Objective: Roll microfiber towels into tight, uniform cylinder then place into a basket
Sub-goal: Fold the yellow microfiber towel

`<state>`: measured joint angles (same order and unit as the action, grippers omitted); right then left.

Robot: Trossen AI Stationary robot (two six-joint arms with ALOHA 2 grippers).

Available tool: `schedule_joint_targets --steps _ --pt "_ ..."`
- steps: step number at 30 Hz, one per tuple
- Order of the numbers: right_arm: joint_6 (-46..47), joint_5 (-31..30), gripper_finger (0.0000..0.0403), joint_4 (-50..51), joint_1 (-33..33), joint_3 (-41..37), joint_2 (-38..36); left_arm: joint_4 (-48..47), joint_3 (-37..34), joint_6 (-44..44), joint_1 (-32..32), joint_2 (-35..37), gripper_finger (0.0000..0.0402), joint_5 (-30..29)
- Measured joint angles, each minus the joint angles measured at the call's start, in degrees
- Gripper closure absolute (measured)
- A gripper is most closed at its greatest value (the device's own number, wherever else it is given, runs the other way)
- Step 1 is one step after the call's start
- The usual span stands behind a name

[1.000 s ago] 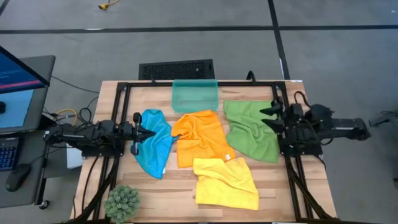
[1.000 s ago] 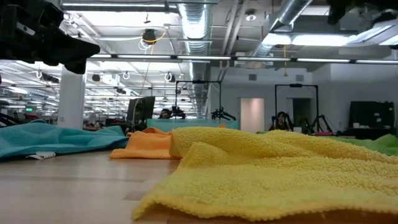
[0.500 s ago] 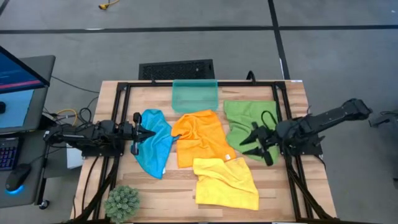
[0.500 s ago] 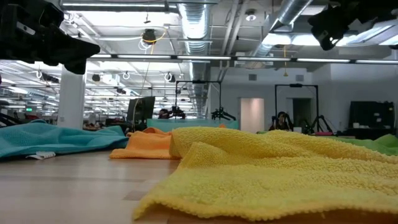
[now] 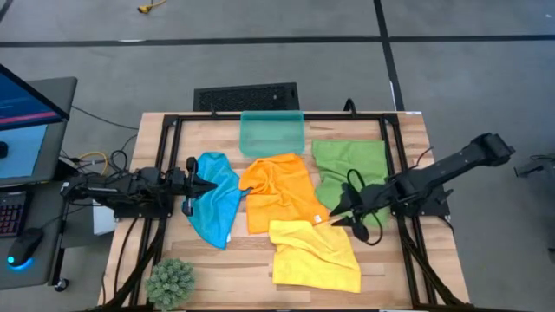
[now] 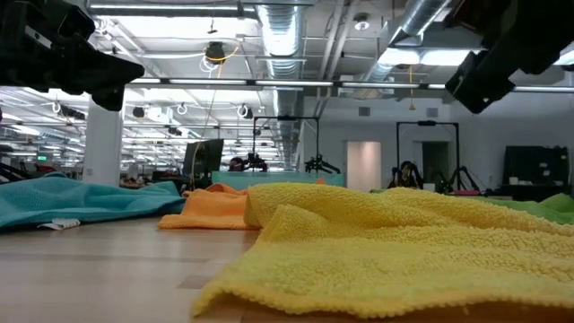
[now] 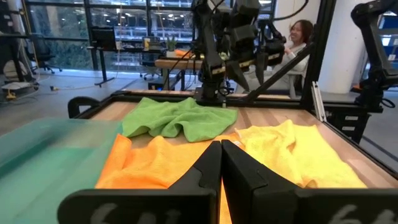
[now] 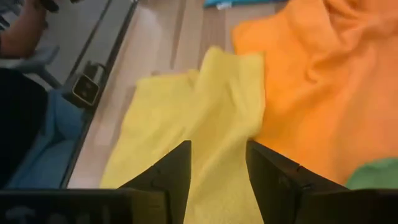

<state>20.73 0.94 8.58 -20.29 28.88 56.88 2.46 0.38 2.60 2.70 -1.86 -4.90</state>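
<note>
High view, towels: blue towel (image 5: 214, 198), orange towel (image 5: 279, 191), green towel (image 5: 351, 178), yellow towel (image 5: 314, 254) lie loose on the table (image 5: 403, 264).
Basket: basket (image 5: 271, 133) at the far edge, beside the orange towel.
Right gripper: right gripper (image 5: 337, 213) above the yellow towel's corner, jaws apart, holding nothing.
Left gripper: left gripper (image 5: 211, 185) over the blue towel, jaws together.

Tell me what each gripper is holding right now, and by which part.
Nothing is held. The right gripper hangs open above the yellow towel, near its corner, not gripping it. The left gripper is shut and empty beside the blue towel.
</note>
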Motion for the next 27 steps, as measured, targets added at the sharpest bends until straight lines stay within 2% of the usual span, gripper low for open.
schedule_joint_targets --steps 15,17,22,27 --pt "0.0 3.5 0.0234 -1.3 4.4 0.0 10.6 0.0 0.0 0.1 0.0 0.0 0.0401 0.0" --pt "2.1 3.6 0.0233 -0.7 5.2 0.0 11.4 0.0 0.0 0.1 0.0 0.0 0.0401 0.0" --pt "4.1 3.5 0.0208 5.5 5.8 0.7 11.9 0.0 0.0 0.2 0.0 0.0 0.0401 0.0" --pt "2.7 3.5 0.0172 7.4 5.8 0.8 11.9 0.0 0.0 0.1 0.0 0.0 0.0401 0.0"
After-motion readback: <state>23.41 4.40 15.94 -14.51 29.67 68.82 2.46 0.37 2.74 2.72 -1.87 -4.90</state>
